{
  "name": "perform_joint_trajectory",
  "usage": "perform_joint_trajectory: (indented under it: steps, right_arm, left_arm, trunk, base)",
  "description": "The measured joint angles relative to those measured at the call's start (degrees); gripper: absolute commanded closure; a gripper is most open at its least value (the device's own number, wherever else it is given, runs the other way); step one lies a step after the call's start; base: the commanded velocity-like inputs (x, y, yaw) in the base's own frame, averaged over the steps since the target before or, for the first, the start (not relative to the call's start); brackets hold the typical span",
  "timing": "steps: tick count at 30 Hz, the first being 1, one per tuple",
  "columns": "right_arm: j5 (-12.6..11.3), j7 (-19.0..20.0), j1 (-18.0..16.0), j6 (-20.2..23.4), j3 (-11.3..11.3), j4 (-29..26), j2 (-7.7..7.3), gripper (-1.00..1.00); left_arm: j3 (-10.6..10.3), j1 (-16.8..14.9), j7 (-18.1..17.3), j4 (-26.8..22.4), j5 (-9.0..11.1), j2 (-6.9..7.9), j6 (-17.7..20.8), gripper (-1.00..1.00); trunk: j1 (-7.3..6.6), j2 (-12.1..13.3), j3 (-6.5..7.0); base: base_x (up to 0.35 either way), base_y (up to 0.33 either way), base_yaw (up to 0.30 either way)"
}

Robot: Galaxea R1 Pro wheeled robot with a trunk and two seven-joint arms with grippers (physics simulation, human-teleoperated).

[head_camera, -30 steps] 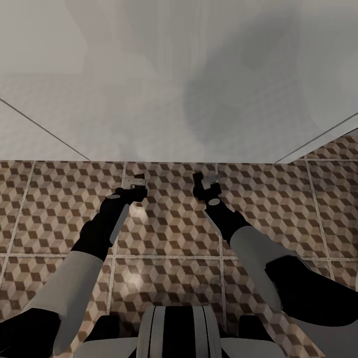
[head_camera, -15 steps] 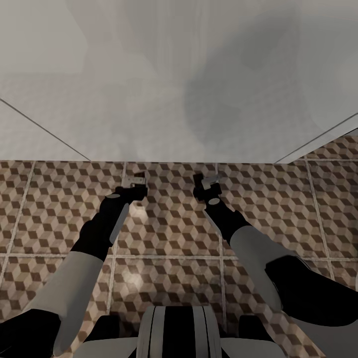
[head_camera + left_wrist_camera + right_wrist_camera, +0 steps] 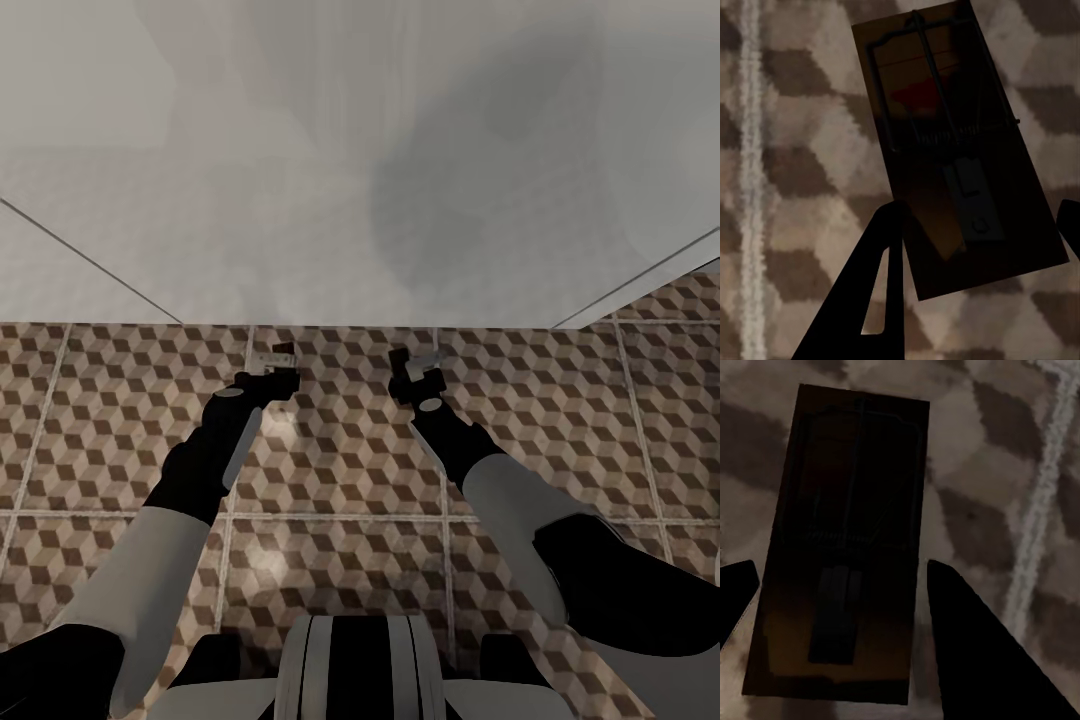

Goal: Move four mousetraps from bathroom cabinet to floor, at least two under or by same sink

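Each gripper, left and right, pinches a mousetrap low over the bathroom floor, neither yet set down.

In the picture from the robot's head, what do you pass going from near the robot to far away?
The robot's trunk → patterned bathroom floor → the left gripper and right gripper, side by side, each holding a mousetrap → a pale grey surface beyond the tiles.

Brown, beige and white cube-patterned floor; shadowed dark-brown mousetrap with a red mark.
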Motion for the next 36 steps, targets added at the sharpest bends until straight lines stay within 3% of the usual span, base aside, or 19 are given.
perform_joint_trajectory:
  steps: [22, 28, 36]
  right_arm:
    - [0.02, 0.02, 0.01, -1.36, -0.06, 0.13, 0.00, -1.00]
    - [0.18, 0.04, 0.03, -4.84, 0.01, -0.07, 0.00, -1.00]
    - [0.17, 2.38, 0.03, -5.65, 0.06, -0.33, 0.00, -1.00]
  left_arm:
    - [0.02, 0.02, 0.00, 0.48, 0.07, 0.03, -0.05, 1.00]
    - [0.28, 0.02, -0.15, 3.75, -0.03, 0.23, -0.39, 1.00]
    - [0.44, 0.02, -0.17, 6.25, -0.09, 0.74, -0.64, 1.00]
  trunk:
    - [0.00, 0.00, 0.00]
    - [0.00, 0.00, 0.00]
    - [0.00, 0.00, 0.00]
  base:
    - [0.000, 0.000, 0.000]
    - [0.000, 0.000, 0.000]
    - [0.000, 0.000, 0.000]
